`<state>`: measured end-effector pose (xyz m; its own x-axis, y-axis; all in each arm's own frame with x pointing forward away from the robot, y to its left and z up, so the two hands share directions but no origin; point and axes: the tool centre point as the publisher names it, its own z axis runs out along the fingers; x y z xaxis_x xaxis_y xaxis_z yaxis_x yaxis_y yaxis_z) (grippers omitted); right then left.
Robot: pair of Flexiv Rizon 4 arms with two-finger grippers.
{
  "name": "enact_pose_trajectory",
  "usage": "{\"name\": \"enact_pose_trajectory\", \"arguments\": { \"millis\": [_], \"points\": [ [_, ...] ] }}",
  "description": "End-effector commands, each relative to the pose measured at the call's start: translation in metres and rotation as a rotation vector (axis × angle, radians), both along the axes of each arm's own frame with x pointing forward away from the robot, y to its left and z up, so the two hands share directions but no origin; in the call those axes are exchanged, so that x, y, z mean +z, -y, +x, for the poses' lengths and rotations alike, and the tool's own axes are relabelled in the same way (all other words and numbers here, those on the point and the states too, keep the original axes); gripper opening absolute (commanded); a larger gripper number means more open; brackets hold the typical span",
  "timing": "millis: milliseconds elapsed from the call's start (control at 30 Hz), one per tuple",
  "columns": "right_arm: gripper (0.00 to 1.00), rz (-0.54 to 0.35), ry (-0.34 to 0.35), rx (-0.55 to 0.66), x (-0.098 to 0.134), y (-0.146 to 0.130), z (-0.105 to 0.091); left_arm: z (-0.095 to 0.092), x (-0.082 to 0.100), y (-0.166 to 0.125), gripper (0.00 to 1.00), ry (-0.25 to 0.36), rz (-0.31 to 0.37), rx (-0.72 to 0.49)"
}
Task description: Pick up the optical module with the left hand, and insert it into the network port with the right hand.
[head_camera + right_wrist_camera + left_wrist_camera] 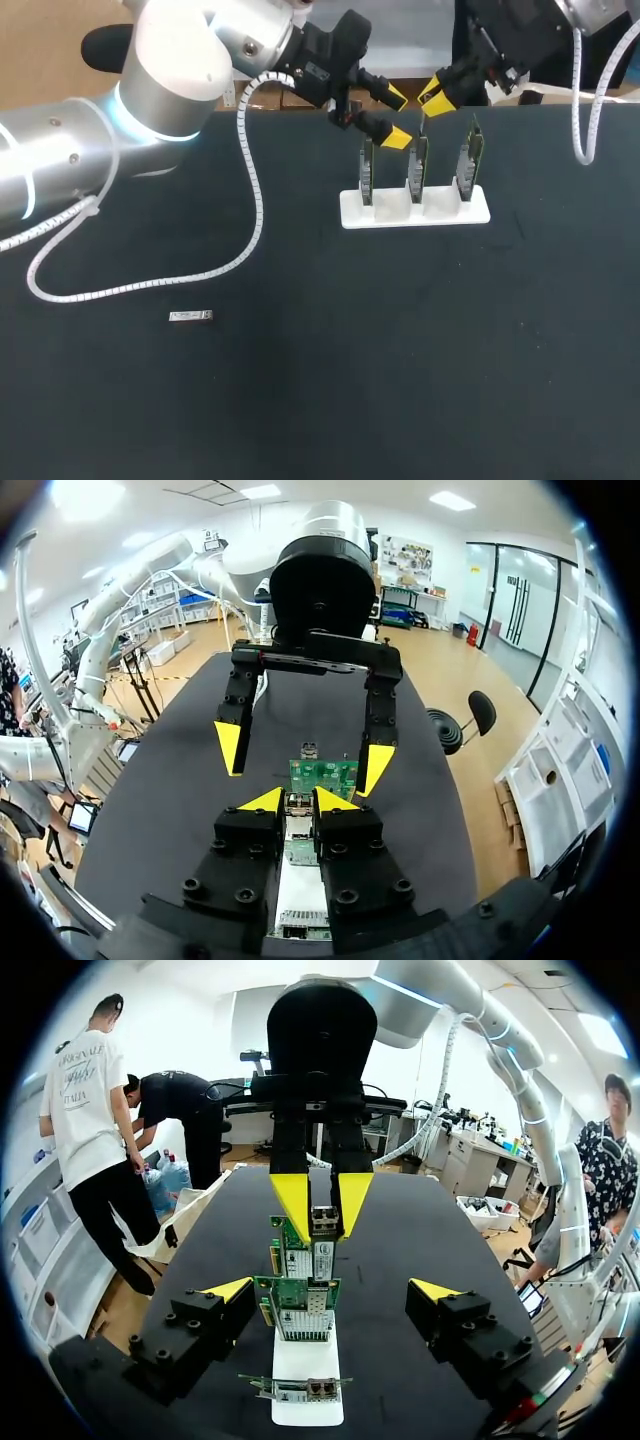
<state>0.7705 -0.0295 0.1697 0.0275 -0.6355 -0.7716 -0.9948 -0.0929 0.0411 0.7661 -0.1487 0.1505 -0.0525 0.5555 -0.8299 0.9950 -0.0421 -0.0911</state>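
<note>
Optical module, a small silver metal bar (191, 316), lies on the black table (320, 400) at lower left. Farther back, upper centre, a white holder (360, 213) carries three upright green circuit cards (468, 160). Above them the left gripper (397, 117) gapes wide, and the right gripper (430, 95) is pinched narrow on a small silver block (325, 1222).

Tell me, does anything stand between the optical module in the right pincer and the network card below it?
Nothing visible does. The right pincer holds the optical module over the network card, and I see nothing between them. The left pincer hangs open off to the side, not under the module.
</note>
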Motion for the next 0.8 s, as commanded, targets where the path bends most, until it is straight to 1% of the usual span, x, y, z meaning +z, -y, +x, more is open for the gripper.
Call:
{"name": "enact_pose_trajectory", "arguments": {
  "millis": [33, 800],
  "points": [
    [0.0, 0.003, 0.004, -0.001, 0.0007, -0.001, -0.0005, 0.0021, 0.0004, 0.0011, 1.0, -0.004, 0.005, -0.002],
    [0.0, -0.024, 0.012, -0.017, -0.0067, -0.0033, 0.0007, 0.0021, 0.0004, 0.0011, 1.0, -0.004, 0.005, -0.002]
  ]
}}
